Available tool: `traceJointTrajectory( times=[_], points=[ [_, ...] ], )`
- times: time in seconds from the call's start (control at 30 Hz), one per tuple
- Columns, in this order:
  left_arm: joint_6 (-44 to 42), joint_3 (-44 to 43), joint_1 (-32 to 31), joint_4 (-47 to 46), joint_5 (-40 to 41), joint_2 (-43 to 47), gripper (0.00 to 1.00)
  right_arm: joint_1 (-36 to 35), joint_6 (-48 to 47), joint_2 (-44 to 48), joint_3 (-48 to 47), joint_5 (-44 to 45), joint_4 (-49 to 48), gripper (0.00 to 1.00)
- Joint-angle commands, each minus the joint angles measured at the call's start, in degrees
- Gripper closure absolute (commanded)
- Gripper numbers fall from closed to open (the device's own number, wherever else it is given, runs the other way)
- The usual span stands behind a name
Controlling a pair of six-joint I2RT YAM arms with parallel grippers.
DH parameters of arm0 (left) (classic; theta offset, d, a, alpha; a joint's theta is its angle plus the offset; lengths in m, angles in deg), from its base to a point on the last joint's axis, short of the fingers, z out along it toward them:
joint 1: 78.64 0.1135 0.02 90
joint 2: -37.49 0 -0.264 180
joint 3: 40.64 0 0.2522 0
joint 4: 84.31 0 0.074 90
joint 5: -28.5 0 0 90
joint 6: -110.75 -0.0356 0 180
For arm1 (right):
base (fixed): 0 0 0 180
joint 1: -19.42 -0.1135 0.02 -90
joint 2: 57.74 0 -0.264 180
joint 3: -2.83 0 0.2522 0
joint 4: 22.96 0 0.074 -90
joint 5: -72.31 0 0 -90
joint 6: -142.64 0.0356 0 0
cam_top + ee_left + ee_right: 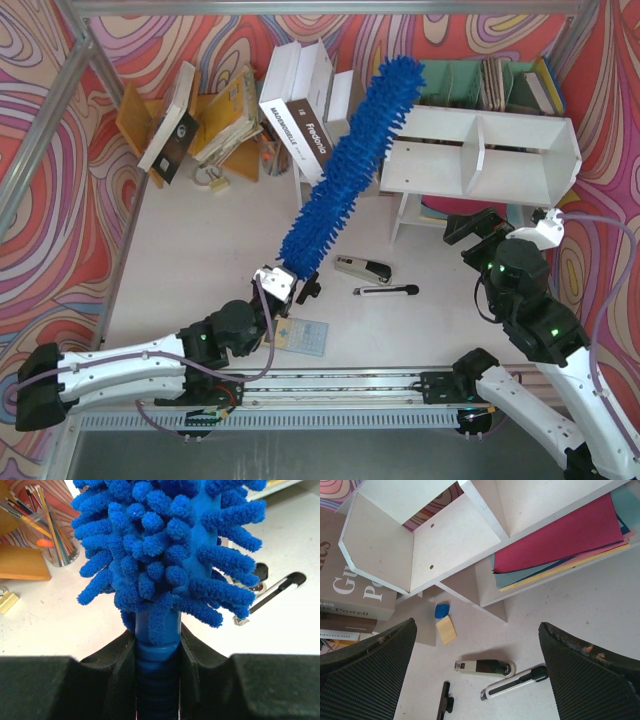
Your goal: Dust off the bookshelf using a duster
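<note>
The duster (352,170) was held by its handle in the L gripper (275,283). In the L wrist view the jaws were seen clamped tight on the ribbed blue grip just below the fluffy head. It was angled up and away toward the far R, so the long head reached across the table (200,250) w/ its tip at the L end of the bookshelf (445,125). Whether the fibres were touching the shelf's top or hanging just above it could not be told from overhead. A grip low on the handle was prob. chosen so the whole head was left free for sweeping.

The R gripper (480,228) was seen w/ jaws spread wide and nothing between them. It was parked just in front of the shelf's lower tier, where coloured paper sheets (555,545) were stacked. It was judged to be placed there to steady the unit if pushed by the duster, tho that is only a guess.

A stapler (362,269) and a box cutter (385,290) were lying on the table betw. the two arms, beside the duster's base. Dusting was judged to be at its start: only the shelf's L end was reached, the R end not yet.
</note>
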Motion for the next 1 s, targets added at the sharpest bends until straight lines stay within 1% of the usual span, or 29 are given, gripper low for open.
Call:
traceJointTrajectory(
  times=[0.0, 0.33, 0.47, 0.57, 0.77, 0.97],
  points=[
    [2.7, 2.8, 1.8, -4.3, -3.0, -0.6, 1.00, 0.0, 0.6, -0.6, 0.2, 0.1, -0.6, 0.04],
    [7.3, 4.6, 2.1, -4.9, -6.5, -6.6, 1.00, -0.1, 0.7, -1.4, -0.1, -0.3, -1.1, 0.04],
    [7.7, 4.9, 2.1, -5.6, -7.4, -8.3, 1.00, 0.0, 0.5, -1.8, -0.2, -0.5, -1.5, 0.04],
    [6.8, 3.2, 2.1, -3.9, -7.6, -7.2, 1.00, 0.0, 0.3, -2.1, -0.5, -0.5, -1.4, 0.04],
    [4.3, -3.3, 2.1, 2.3, -8.5, -3.7, 1.00, 0.0, 0.2, -2.3, -0.7, -0.6, -1.8, 0.04],
    [2.8, -6.1, 2.1, 3.7, -7.9, -1.5, 1.00, -0.1, 0.5, -2.1, -0.4, -0.7, -1.6, 0.04]
  ],
)
